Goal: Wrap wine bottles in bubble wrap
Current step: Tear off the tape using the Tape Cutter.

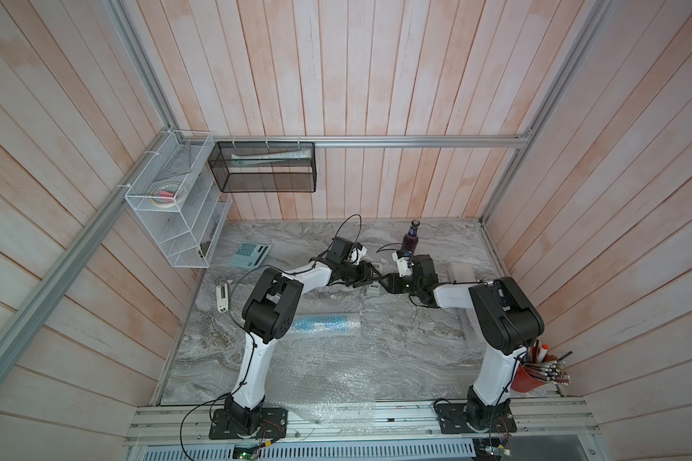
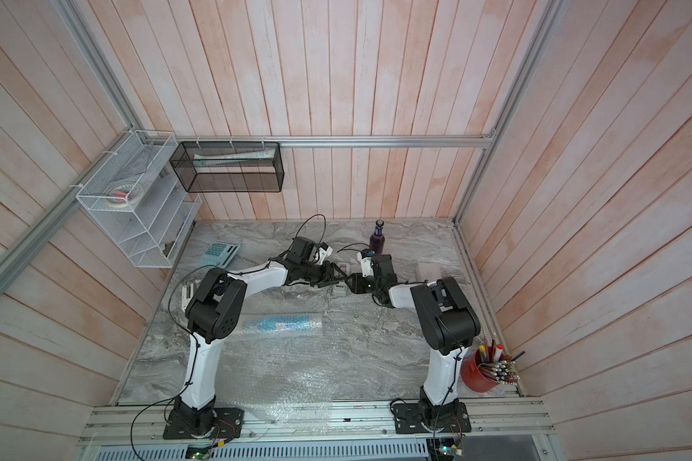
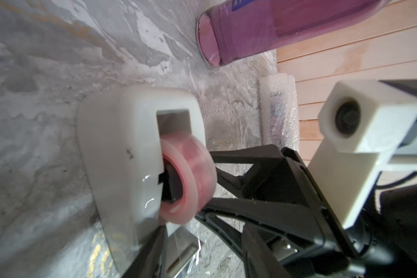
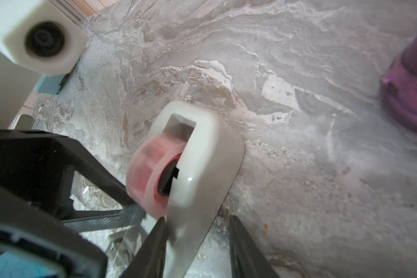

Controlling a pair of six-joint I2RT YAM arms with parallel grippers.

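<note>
Clear bubble wrap sheet (image 1: 336, 383) barely readable at front of marble table (image 1: 416, 319). Bright blue bottle (image 1: 324, 324) lies rolled in wrap behind it. Left gripper (image 2: 333, 277) and right gripper (image 4: 198, 233) meet tip-to-tip over white tape dispenser (image 4: 202, 156), half-hidden in top views. Wrist view shows right fingers apart, straddling its base. Left fingers also apart. Purple bottle (image 1: 410, 239) upright at back.

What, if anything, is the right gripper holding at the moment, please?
Nothing firmly yet: the right gripper straddles the tapered end of the tape dispenser, one finger clear of it.
</note>
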